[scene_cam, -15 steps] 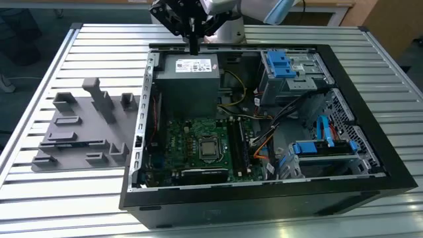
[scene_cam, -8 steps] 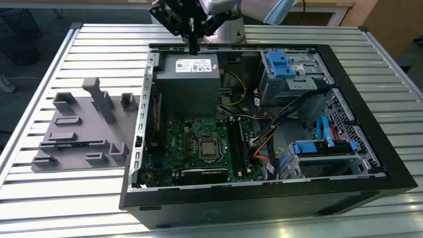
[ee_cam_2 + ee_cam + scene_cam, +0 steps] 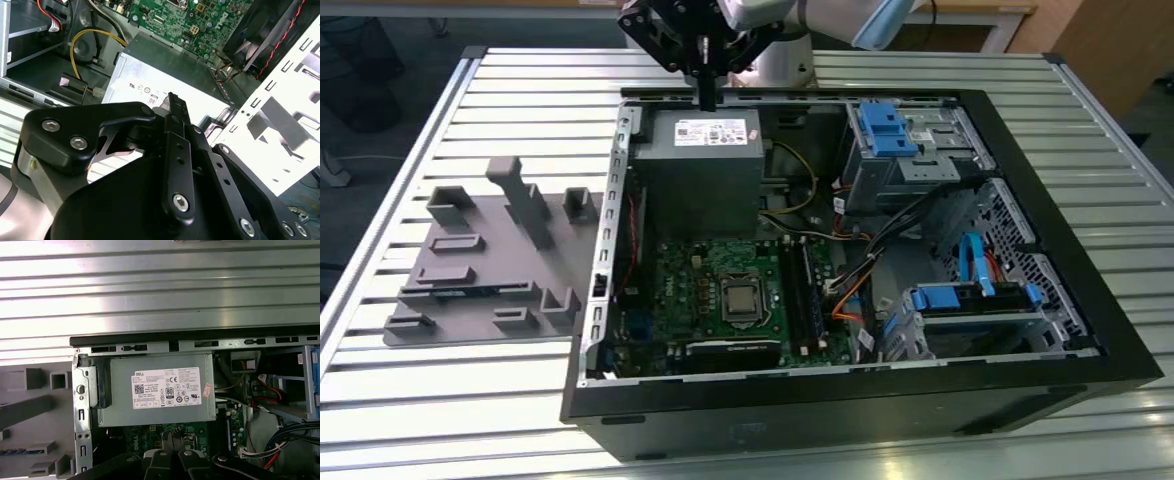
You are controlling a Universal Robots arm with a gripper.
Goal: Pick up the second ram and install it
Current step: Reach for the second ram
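Exterior view: an open black computer case (image 3: pixel 854 415) sits on a slatted table (image 3: pixel 520 100). Contents of the case: gray power supply (image 3: pixel 700 165) toward 12 o'clock, green motherboard (image 3: pixel 720 290) toward 6 o'clock, a blue-latched drive bay (image 3: pixel 894 135) near 1 o'clock, loose cables between them. A gray holder tray (image 3: pixel 480 270) lies outside, at the case's 9 o'clock. The gripper (image 3: pixel 707 98) hangs over the power supply's 12 o'clock edge, jaws narrow and pressed together. In the first wrist view, the second ram (image 3: pixel 15 452) shows as a blue strip lying in a tray slot, well apart from the gripper.
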